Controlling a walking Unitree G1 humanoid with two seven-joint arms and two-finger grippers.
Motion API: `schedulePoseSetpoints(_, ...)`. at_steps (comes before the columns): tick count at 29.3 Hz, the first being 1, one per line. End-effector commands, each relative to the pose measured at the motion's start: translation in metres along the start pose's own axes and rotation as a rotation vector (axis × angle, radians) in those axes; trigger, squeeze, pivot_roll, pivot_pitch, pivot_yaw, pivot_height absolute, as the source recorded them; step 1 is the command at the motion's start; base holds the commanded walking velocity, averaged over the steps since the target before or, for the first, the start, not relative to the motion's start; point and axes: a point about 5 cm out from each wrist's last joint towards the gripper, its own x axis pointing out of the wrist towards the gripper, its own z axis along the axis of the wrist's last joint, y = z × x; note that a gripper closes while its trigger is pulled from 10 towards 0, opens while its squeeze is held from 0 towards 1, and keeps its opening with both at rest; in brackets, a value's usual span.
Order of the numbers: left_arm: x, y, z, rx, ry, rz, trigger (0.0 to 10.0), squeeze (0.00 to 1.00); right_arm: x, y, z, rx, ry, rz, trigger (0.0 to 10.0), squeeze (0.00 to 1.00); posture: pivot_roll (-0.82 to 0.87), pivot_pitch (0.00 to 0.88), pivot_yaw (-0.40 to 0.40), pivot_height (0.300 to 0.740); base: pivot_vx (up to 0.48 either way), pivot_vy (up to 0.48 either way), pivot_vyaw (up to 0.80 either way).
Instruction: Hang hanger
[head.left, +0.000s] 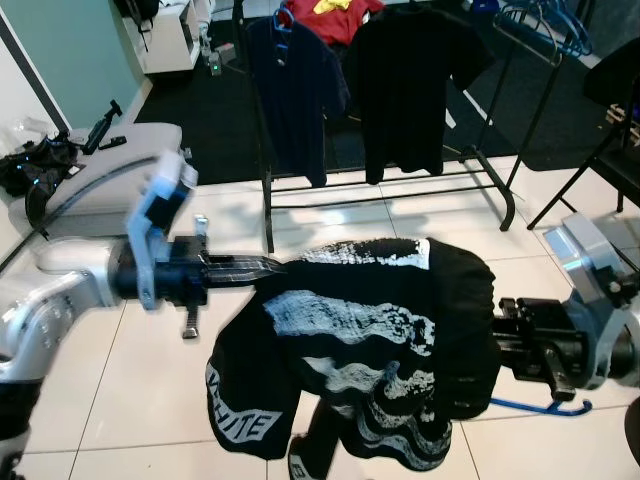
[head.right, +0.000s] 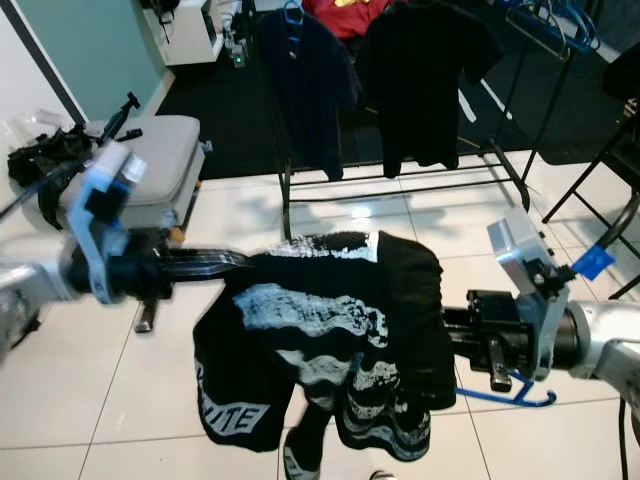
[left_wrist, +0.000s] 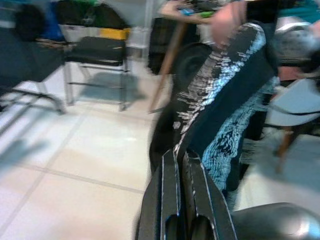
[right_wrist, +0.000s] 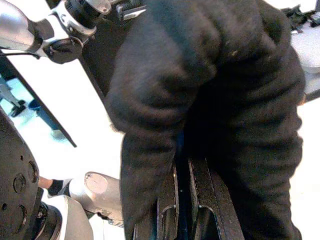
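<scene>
One black shirt (head.left: 380, 340) with white print hangs between two grippers above the tiled floor (head.left: 120, 400). The left gripper (head.left: 270, 268) has its fingers clenched on the shirt's edge; the right gripper (right_wrist: 182, 175) grasps one blue hanger (head.right: 505, 395) under the cloth. Behind, one rack (head.left: 500, 190) carries two shirts

Matt black cloth shirt (head.left: 380, 340), glossy floor tiles (head.left: 330, 215), blue plastic hanger (head.right: 505, 393)

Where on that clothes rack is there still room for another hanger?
On the black metal clothes rack, the rail's far right end, past the short-sleeved black T-shirt, holds only empty blue hangers. The left side is taken: a dark navy shirt hangs there.
</scene>
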Motion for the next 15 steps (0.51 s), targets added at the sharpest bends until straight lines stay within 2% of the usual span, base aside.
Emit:
schedulePoseSetpoints(1, -0.026, 0.011, 0.017, 0.063, -0.006, 0.109, 0.0, 0.00, 0.000, 0.003, 0.001, -0.016, -0.012, 0.004, 0.0, 0.00, -0.05, 0.135, 0.054, 0.740, 0.000, 0.000, 0.00)
schedulePoseSetpoints(2, -0.026, 0.011, 0.017, 0.063, -0.006, 0.109, 0.0, 0.00, 0.000, 0.003, 0.001, -0.016, -0.012, 0.004, 0.0, 0.00, -0.05, 0.135, 0.054, 0.740, 0.000, 0.000, 0.00)
schedulePoseSetpoints(4, -0.036, 0.014, 0.031, 0.093, -0.048, 0.144, 0.0, 0.00, 0.000, 0.004, -0.003, -0.004, -0.004, -0.002, 0.0, 0.00, -0.05, 0.135, 0.056, 0.740, 0.000, 0.000, 0.00)
schedulePoseSetpoints(8, -0.037, 0.014, 0.034, 0.100, -0.062, 0.145, 0.0, 0.00, 0.001, 0.005, -0.005, 0.001, -0.001, -0.001, 0.0, 0.00, -0.05, 0.135, 0.056, 0.740, 0.000, 0.000, 0.00)
schedulePoseSetpoints(9, -0.036, 0.012, 0.041, 0.106, -0.112, 0.134, 0.0, 0.00, 0.003, 0.005, -0.009, 0.011, 0.014, -0.005, 0.0, 0.00, -0.05, 0.133, 0.054, 0.740, 0.000, 0.000, 0.00)
schedulePoseSetpoints(15, -0.038, 0.016, 0.038, 0.095, -0.128, 0.160, 0.0, 0.00, 0.004, 0.006, -0.011, 0.014, 0.017, -0.010, 0.0, 0.00, -0.05, 0.132, 0.052, 0.740, 0.000, 0.000, 0.00)
